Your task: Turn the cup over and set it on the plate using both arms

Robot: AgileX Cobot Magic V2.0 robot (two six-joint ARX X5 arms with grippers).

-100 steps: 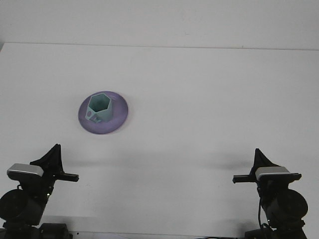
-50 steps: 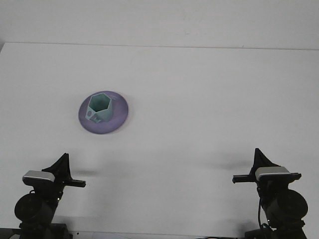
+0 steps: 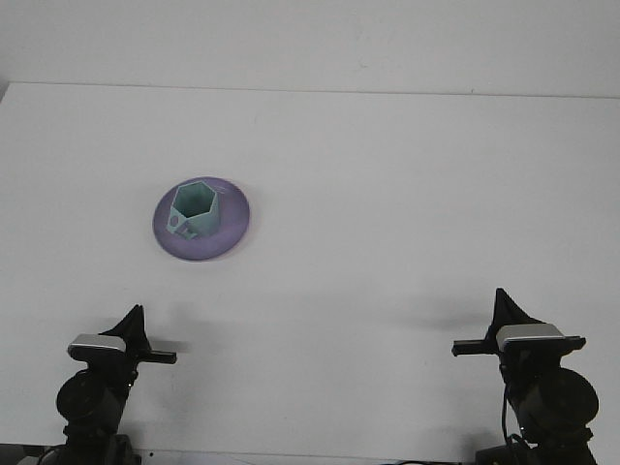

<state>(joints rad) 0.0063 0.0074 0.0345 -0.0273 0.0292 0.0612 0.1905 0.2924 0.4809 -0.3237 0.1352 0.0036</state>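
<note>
We see the cup point(image 3: 194, 208) upright on the plate point(image 3: 232, 232), well ahead of our left gripper point(image 3: 136, 325); whether either gripper's closed, we cannot tell

1. The left gripper point(image 3: 131, 325) sits low at the near left edge of the view, its dark tip pointing up and away from the camera.
2. The right gripper point(image 3: 504, 305) sits low at the near right edge, likewise tip up.
3. Both arms are drawn in, well apart, holding nothing.
</note>
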